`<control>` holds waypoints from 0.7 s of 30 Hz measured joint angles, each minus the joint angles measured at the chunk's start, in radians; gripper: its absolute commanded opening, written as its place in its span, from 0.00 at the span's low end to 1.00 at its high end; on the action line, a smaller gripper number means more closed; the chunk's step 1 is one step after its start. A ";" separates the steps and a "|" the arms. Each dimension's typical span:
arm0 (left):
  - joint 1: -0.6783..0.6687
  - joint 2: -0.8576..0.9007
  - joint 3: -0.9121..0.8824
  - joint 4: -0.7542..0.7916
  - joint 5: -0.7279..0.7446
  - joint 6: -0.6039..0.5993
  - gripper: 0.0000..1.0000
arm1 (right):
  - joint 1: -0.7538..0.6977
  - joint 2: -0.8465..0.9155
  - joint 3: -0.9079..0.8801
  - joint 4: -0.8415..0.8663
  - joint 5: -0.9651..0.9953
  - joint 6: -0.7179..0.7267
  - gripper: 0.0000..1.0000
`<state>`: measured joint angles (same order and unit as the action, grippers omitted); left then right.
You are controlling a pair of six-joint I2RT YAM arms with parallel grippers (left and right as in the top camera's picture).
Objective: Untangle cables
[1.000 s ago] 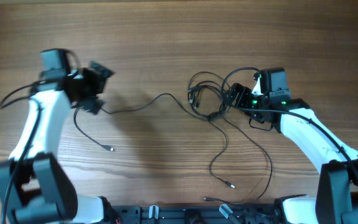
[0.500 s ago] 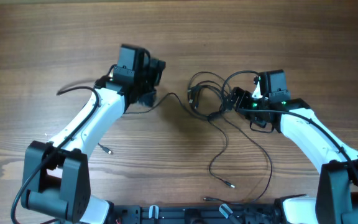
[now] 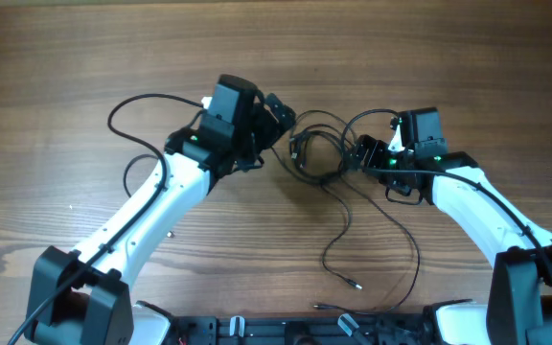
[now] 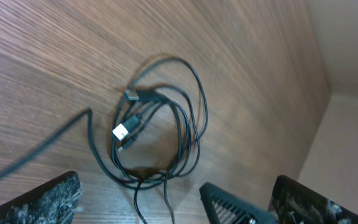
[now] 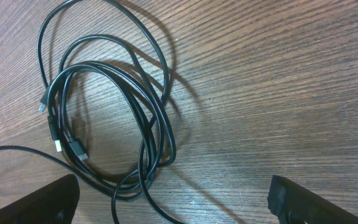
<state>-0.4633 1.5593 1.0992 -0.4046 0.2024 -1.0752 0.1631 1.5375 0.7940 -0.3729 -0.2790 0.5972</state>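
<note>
Cables [image 3: 299,153]: thin black wires with small plug ends, gathered in one loose coil of overlapping loops at mid-worktop, between the two grippers. Two strands trail from the coil toward the near edge, one ending in a small plug end [image 3: 353,285]. A silver-tipped plug [image 4: 122,131] and darker ones lie inside the coil's ring. Handling, by judgement: very light, limp and smooth-sheathed, so a lifted loop is likely to drag its neighbours and slip through a weak pinch. The plugs are the only stiff parts and the likeliest to snag. Best hold is probably a plug end or the free outer loop, clear of the crossings, with the other arm pinning the rest. Left gripper [image 3: 278,115]: hovers just beside the coil's upper-left edge, jaws spread and holding nothing. Right gripper [image 3: 359,153]: at the coil's right edge, jaws spread wide and empty, one strand running down between them without being pinched. Worktop [image 3: 448,57]: brown wood grain. Not determinable: the number of separate cables, and which strand passes over which where they bunch. The coil's trailing strands are cut off at the lower edge of both wrist views. A blurred strand leaves the left wrist view at the left. In the overhead view the left gripper covers part of the coil.
</note>
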 measured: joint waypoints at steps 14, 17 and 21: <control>-0.075 0.181 0.001 -0.010 -0.191 -0.528 0.71 | 0.000 0.000 0.000 -0.003 0.000 0.000 1.00; -0.076 0.244 0.000 0.044 -0.265 -0.561 0.66 | 0.000 0.000 0.000 -0.012 0.000 0.000 1.00; -0.076 0.258 0.000 0.047 -0.337 -0.566 0.75 | 0.000 0.000 0.000 -0.014 0.000 0.000 1.00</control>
<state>-0.5388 1.8172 1.0996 -0.3573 -0.1349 -1.6413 0.1631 1.5375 0.7940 -0.3866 -0.2787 0.5972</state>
